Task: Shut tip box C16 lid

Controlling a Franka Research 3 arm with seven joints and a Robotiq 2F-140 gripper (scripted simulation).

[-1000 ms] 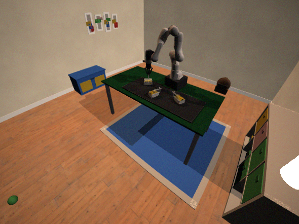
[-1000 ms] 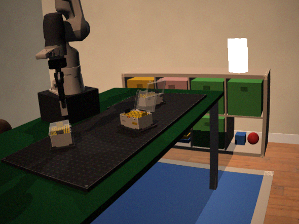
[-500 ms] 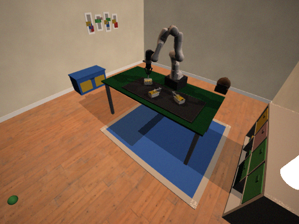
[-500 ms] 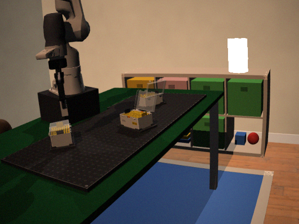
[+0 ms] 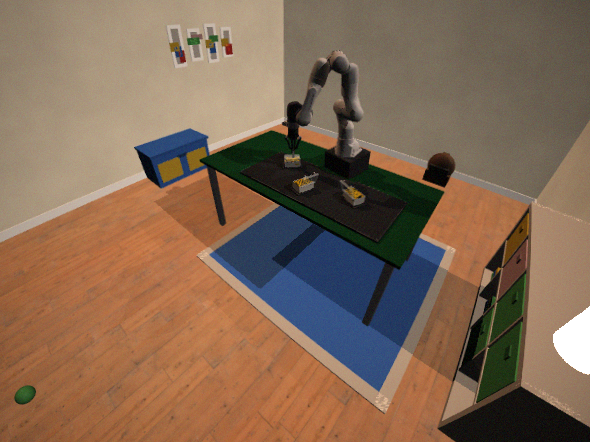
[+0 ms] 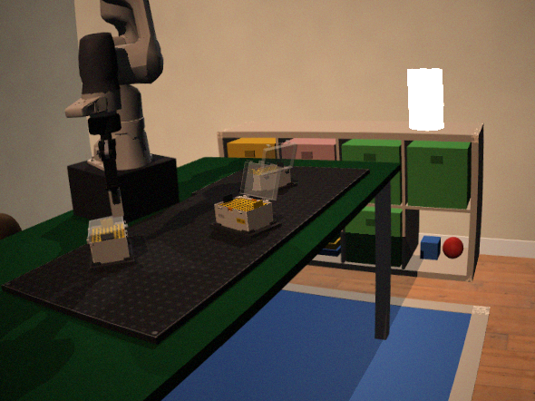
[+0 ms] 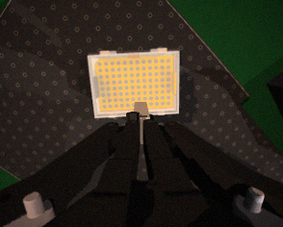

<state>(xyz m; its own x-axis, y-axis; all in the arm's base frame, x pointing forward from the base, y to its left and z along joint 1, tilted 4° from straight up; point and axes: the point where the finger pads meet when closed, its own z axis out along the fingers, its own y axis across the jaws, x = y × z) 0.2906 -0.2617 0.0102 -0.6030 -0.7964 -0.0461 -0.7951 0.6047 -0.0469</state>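
Three tip boxes with yellow tips sit on a black perforated plate. The box nearest the arm (image 6: 107, 240) has its clear lid lying down flat over the tips; it also shows in the wrist view (image 7: 136, 84) and in the top view (image 5: 292, 160). My gripper (image 7: 141, 112) (image 6: 117, 206) is shut and empty, pointing straight down with its tips at one edge of this lid. I cannot tell whether they touch. The middle box (image 6: 245, 213) and the far box (image 6: 277, 172) have their lids standing open. The ID stickers are too small to read.
The robot's black base block (image 6: 122, 186) stands right behind the near box. The black plate (image 6: 190, 254) lies on a green table. A shelf with coloured bins (image 6: 363, 190) stands beyond the table's far end.
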